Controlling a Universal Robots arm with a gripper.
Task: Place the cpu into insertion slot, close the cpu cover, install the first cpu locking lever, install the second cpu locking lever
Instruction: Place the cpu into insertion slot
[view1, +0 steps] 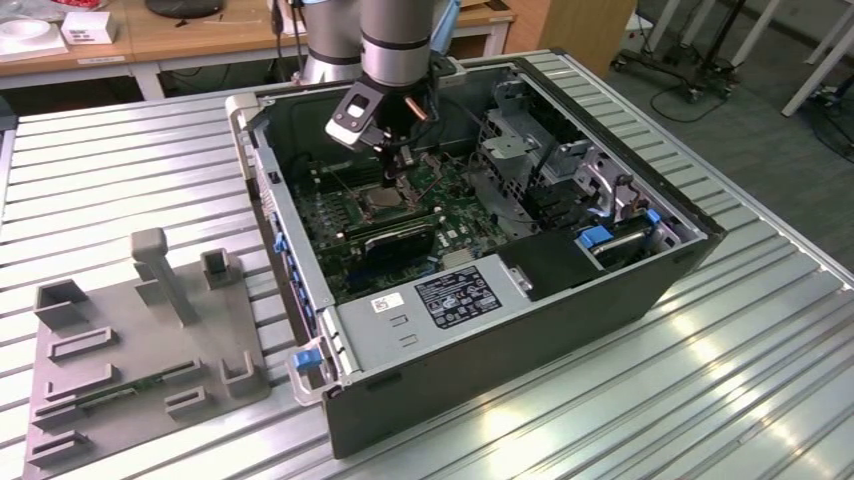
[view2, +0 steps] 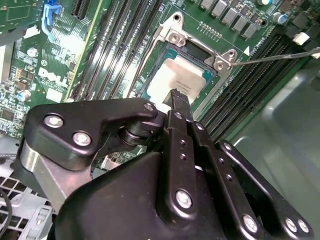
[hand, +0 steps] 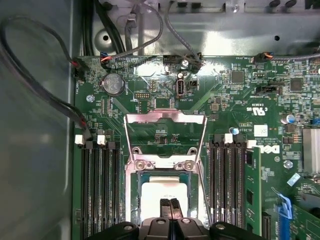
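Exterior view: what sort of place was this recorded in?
Probably a robotics lab or workshop bench. An open black desktop computer case lies on a ribbed silver metal table, a grey moulded fixture tray with slots sits beside it, and light wooden desks stand behind.

cpu (hand: 164, 191): silvery square, flat inside the slot
slot (view2: 196, 50): dark, silver-rimmed
cover (hand: 165, 116): silver frame, raised open at the slot's edge

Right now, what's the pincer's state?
Pincer: closed, holding nothing, tips over the cpu.
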